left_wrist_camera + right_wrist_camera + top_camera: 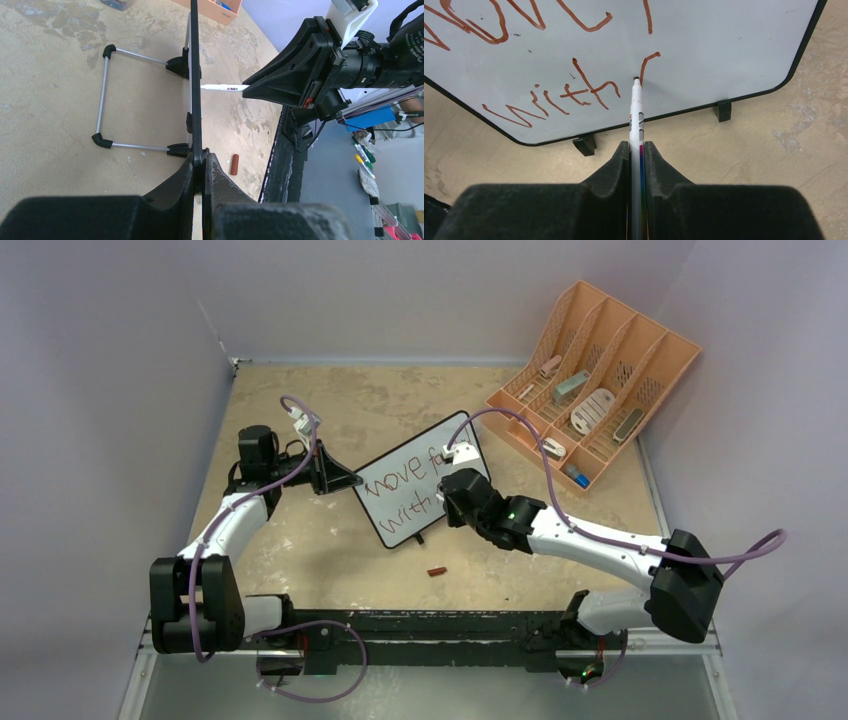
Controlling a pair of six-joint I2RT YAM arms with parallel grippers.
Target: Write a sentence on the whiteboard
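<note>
The whiteboard stands tilted mid-table, with brown-red writing "move f" above "with". My left gripper is shut on its left edge; in the left wrist view the board runs edge-on between my jaws. My right gripper is shut on a white marker. The marker's tip touches the board at the foot of a fresh curved stroke right of "with". The marker also shows in the left wrist view, tip at the board's face.
A peach slotted organizer with several small items stands at the back right. A small brown-red marker cap lies on the table in front of the board, also in the left wrist view. The board's wire stand extends behind it.
</note>
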